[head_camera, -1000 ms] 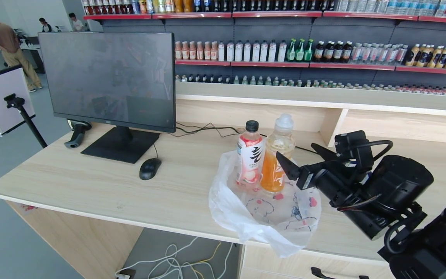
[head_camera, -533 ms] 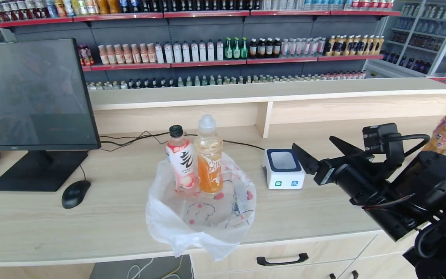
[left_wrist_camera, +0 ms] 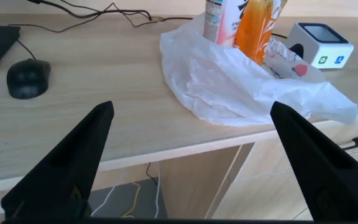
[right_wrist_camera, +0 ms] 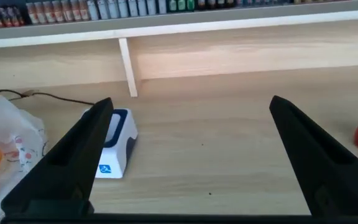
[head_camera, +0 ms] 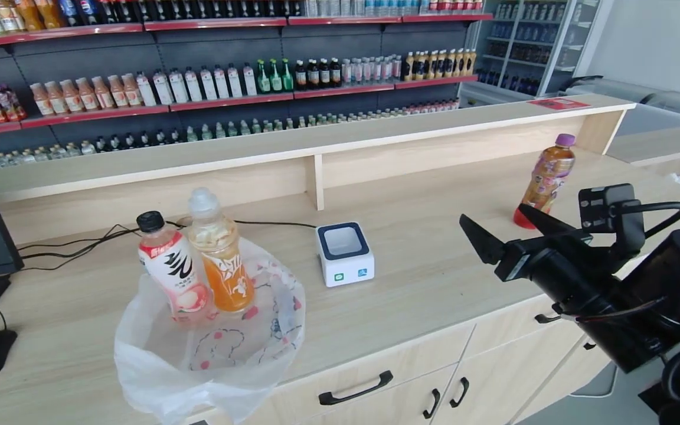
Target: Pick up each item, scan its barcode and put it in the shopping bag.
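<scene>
At two o'clock on the counter [head_camera: 422,248], past the empty, wide-spread right gripper [head_camera: 491,213], the purple-capped bottle [head_camera: 546,177] is pictured upright, well apart from the shopping bag [head_camera: 157,366] at eight o'clock, and is judged stiff, slick and liquid-heavy, best gripped mid-body.

The left gripper [left_wrist_camera: 191,109] gapes wide — beyond it, shopping bag [left_wrist_camera: 229,84] with seemingly two bottles [left_wrist_camera: 253,25], scanner [left_wrist_camera: 322,45] just beside

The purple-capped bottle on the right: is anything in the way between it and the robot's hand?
Nothing visible. Bare counter lies between the open right hand and the bottle. Toward the bag, just the small white scanner sits on the counter, to the bottle's left.
</scene>
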{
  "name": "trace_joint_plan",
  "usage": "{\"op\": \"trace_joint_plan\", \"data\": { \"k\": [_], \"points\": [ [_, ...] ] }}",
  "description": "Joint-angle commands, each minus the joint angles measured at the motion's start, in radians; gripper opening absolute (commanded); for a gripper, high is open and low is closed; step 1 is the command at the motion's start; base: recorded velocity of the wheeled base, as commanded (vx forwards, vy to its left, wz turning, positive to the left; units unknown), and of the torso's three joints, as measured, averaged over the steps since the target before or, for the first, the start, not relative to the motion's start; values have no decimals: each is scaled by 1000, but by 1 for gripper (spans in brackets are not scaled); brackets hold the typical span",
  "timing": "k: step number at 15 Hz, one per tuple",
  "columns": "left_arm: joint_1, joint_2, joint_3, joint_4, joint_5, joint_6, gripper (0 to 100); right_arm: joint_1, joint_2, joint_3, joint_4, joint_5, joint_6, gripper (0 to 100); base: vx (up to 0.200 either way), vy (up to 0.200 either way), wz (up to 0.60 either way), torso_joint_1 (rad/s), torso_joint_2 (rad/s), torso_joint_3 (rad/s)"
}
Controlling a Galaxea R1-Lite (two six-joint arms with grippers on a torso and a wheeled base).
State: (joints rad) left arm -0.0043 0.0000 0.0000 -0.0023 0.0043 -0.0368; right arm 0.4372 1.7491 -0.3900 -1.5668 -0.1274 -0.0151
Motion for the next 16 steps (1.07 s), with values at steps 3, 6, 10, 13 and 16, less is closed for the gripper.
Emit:
{"op": "trace_joint_plan", "data": {
  "k": [3, 6, 10, 13, 16],
  "points": [
    [1, 2, 0, -1, 2, -3, 100, -6, -16, 10, -4, 0, 0, 100, 0, -200, 0, 4, 4, 2],
    [1, 2, 0, -1, 2, -5, 100, -6, -17, 19, -4, 0, 0, 100, 0, -200, 0, 4, 1, 1],
    [1, 2, 0, -1, 2, -11, 100, -3, -14, 14, -4, 0, 0, 100, 0, -200, 0, 6, 2, 2],
    [1, 2, 0, -1, 2, -12, 100, -3, -8, 13, -4, 0, 0, 100, 0, -200, 0, -2, -1, 5],
    [1, 2, 0, -1, 2, -12, 100, -2, 0, 11, -4, 0, -2, 100, 0, -200, 200, 1, 5, 2]
  ]
}}
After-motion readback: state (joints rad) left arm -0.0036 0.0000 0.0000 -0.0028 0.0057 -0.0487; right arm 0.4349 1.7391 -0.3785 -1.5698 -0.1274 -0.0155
